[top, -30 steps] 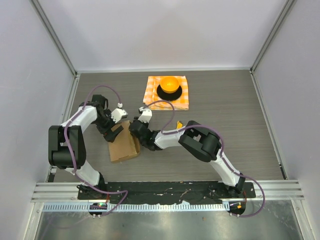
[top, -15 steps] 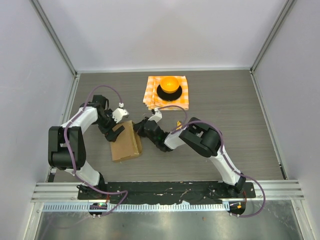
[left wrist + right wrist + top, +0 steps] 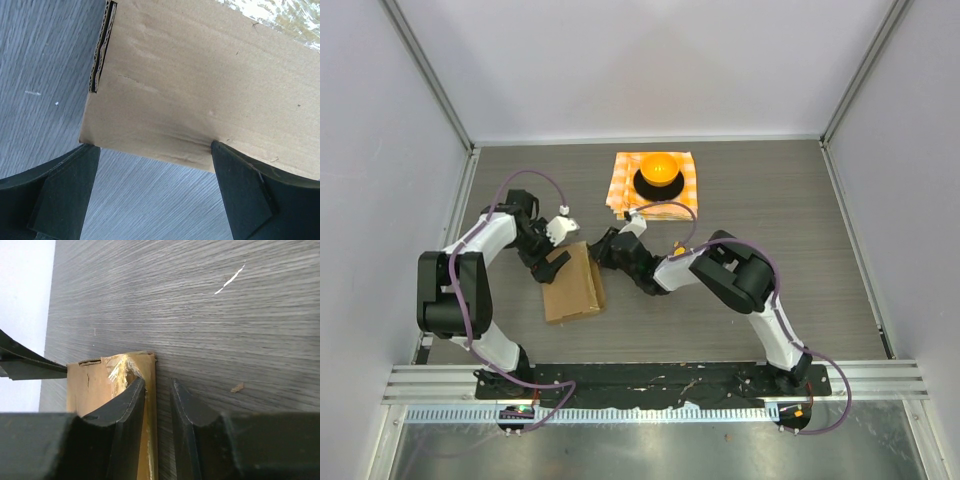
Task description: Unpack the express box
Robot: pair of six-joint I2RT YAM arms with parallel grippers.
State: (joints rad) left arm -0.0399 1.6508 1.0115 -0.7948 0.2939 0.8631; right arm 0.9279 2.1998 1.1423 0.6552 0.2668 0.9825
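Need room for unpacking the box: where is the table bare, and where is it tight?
Bare table lies between the checkered cloth and the right wall, and in the near strip between the express box and the right arm. Crowded: the box's far end, where the left gripper and right gripper meet.

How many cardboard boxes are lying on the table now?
1. The express box lies flat on the left near part of the table, between the two arms. No other box shows by the checkered cloth, and nothing seems large enough to hide one.
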